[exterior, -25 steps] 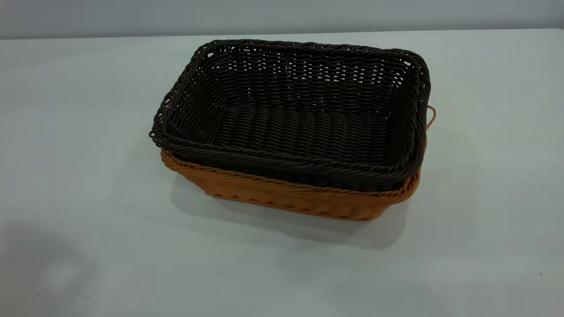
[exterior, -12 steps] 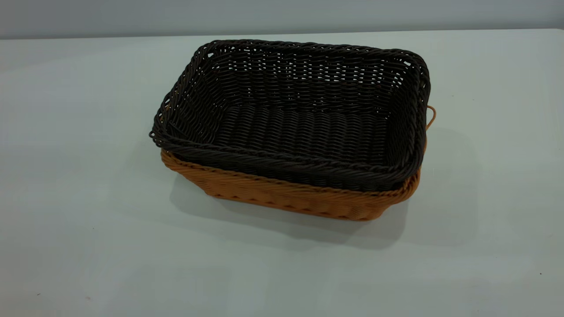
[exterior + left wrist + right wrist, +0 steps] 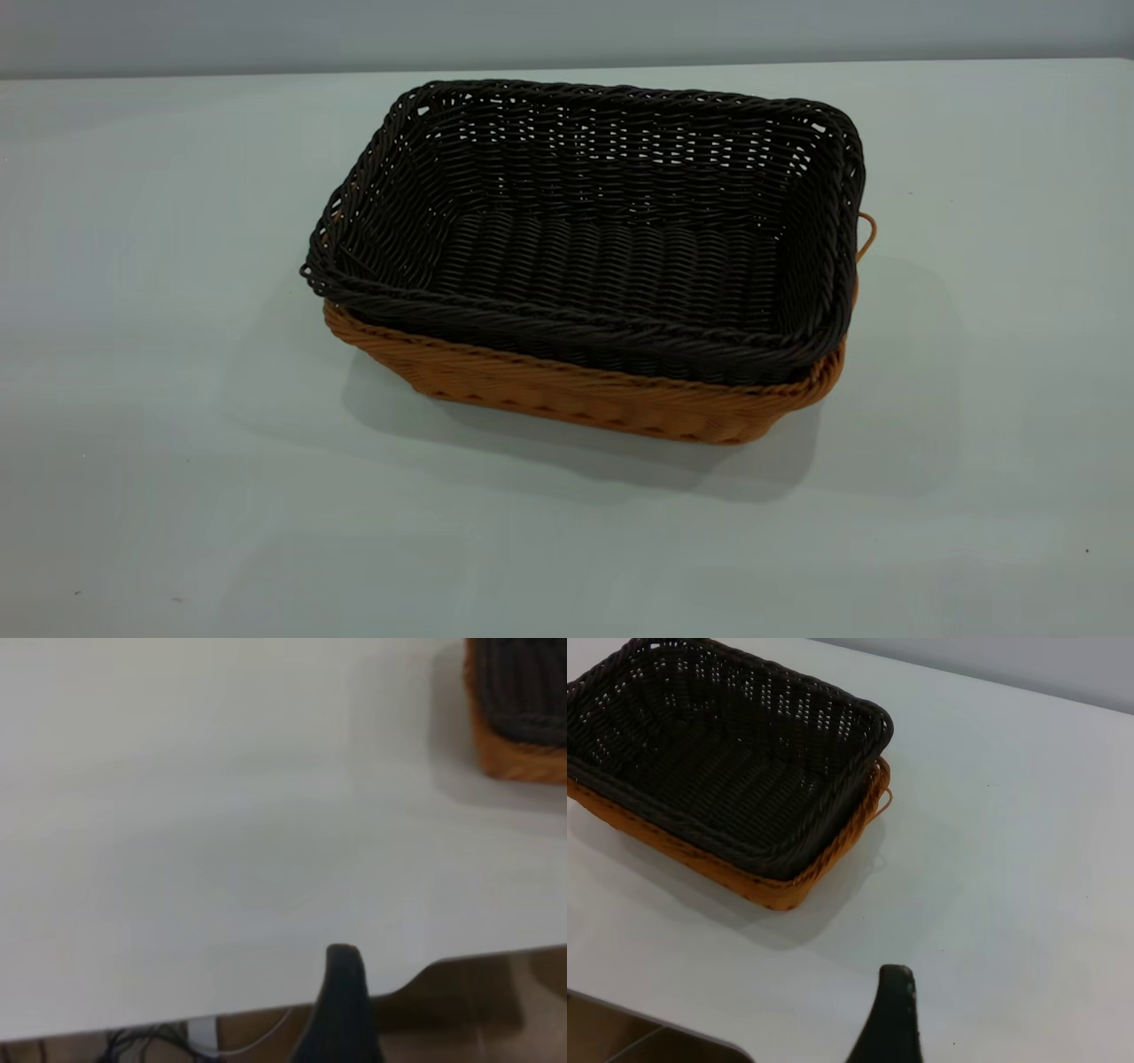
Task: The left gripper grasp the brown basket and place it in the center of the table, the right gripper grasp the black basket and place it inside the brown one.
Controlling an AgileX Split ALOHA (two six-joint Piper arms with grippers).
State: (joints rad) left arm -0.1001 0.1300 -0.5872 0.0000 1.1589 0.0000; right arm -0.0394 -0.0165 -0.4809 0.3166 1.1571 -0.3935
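Black basket point(image 3: 585, 239) sits nested inside brown basket point(image 3: 585, 399) mid-surface point(image 3: 159, 354); shadow at near-left corner gone since 1.0 s ago. Task looks complete. Left tool point(image 3: 341, 1010) and right tool point(image 3: 890, 1019) withdrawn, state cannot tell.

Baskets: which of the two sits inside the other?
The black basket sits nested inside the brown basket, whose orange-tan wall shows beneath the dark rim.
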